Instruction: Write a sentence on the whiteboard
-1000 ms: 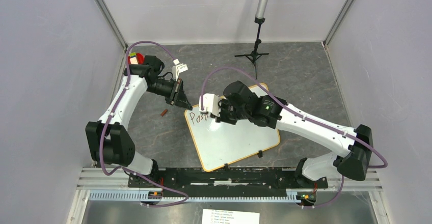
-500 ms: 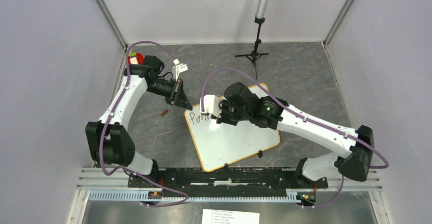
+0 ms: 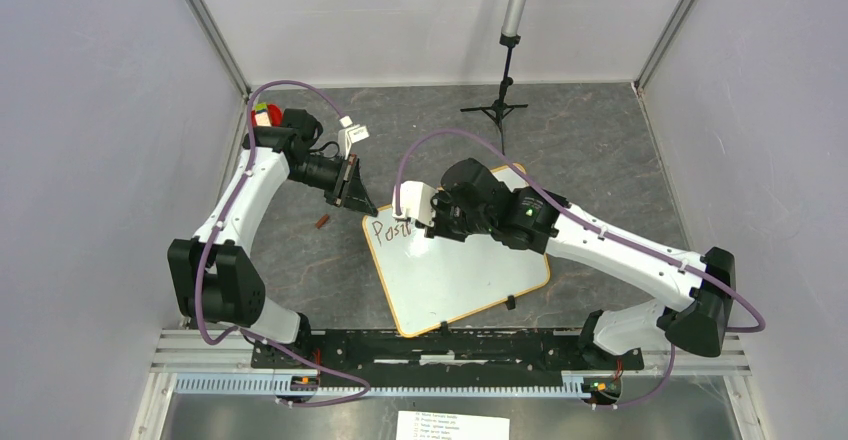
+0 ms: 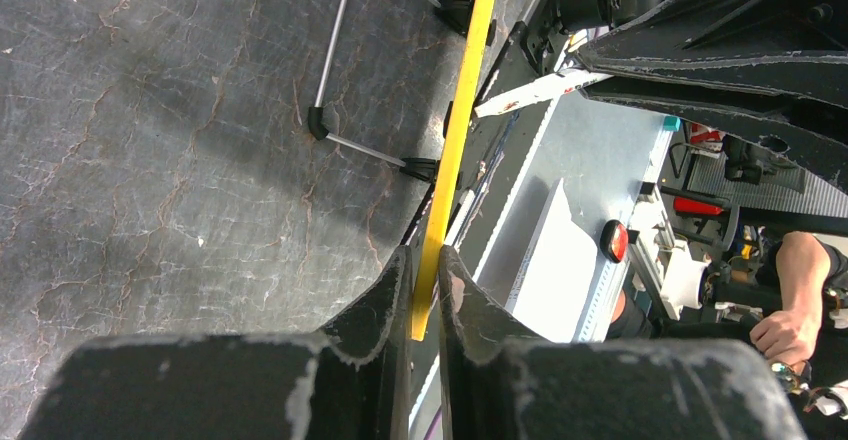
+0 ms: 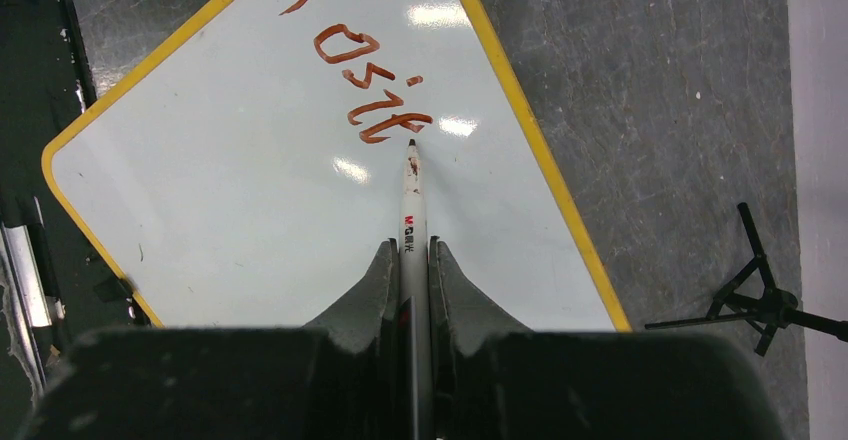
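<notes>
White marker pen [image 5: 411, 210], clamped in our right fingers [image 5: 365, 295], points up-frame onto yellow-rimmed whiteboard [image 5: 250, 210]; left fingers [image 4: 375, 305] pinch its rim.

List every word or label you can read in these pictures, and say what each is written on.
"Posit": brownish-red handwriting on the whiteboard.
Print on the marker: too small to read.
Lines on the paper sheet: too small to read.

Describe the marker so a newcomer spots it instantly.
Find the yellow-rimmed whiteboard mid-table. Over its lettered corner, the right claw grips a slim marker pointing at the reddish-brown letters. Unlike the black fingers flanking it, it is white with a dark tip.
</notes>
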{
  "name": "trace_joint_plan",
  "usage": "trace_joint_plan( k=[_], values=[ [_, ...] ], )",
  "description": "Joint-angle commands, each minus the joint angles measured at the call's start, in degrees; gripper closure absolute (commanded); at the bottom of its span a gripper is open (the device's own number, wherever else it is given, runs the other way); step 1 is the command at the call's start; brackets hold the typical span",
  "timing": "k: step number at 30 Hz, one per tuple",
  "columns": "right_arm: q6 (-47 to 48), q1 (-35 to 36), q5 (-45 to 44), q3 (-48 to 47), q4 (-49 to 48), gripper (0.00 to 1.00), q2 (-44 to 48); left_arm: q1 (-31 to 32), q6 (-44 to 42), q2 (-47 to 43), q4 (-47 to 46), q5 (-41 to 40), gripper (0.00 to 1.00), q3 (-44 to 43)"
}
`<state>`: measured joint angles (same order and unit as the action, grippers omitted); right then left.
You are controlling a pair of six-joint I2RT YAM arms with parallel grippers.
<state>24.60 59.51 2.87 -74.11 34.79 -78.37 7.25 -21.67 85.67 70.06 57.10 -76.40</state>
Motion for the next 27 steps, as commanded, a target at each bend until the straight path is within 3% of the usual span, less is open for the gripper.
trace_joint_plan(
  k=[1,13,27],
  values=[
    [0.97,-0.18,-1.48,-1.41,-0.80,1.00,0.47,0.15,0.84,-2.10,0.17,1.44,0.98,0.11],
    [1.16,-0.83,-2.40,0.29,0.26,1.00,2.39,0.12,0.93,-1.91,0.16,1.61,0.98,-0.02],
    [0.80,0.27,2.66,2.28,1.73,1.00,1.93,0.17,0.94,-2.03,0.16,1.52,0.98,0.07]
  ],
)
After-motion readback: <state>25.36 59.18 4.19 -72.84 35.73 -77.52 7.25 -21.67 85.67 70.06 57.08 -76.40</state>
